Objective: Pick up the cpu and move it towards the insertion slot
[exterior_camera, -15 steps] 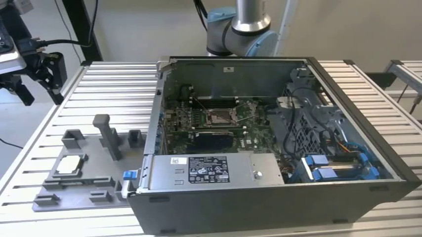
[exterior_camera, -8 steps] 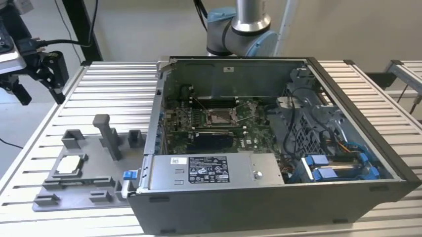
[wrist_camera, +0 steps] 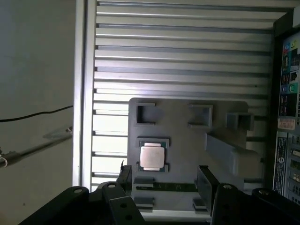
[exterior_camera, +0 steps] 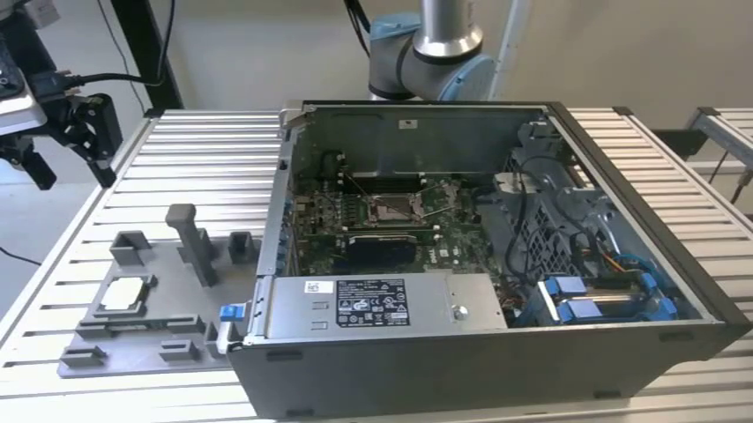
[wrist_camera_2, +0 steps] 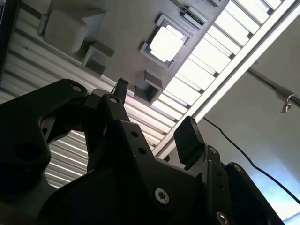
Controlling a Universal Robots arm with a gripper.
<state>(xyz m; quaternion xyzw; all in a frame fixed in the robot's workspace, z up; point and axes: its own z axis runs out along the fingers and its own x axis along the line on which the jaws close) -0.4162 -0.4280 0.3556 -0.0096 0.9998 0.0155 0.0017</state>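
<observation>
The black 2-fingered gripper [wrist_camera: 164, 174] hangs open and empty above the small silvery square cpu [exterior_camera: 123, 293]. The cpu lies in its grey plastic tray [exterior_camera: 176, 304], well apart from the shiny-framed insertion slot [exterior_camera: 392, 209] inside the open computer case [exterior_camera: 495, 352]. I'd say pickup hasn't begun. A grasp calls for fingers squared over the chip's edges.

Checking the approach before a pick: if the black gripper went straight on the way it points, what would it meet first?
Probably the grey plastic tray, right beside the small silvery square cpu in its recess. In the first wrist view the open gripper frames that spot, though depth is unclear.
</observation>
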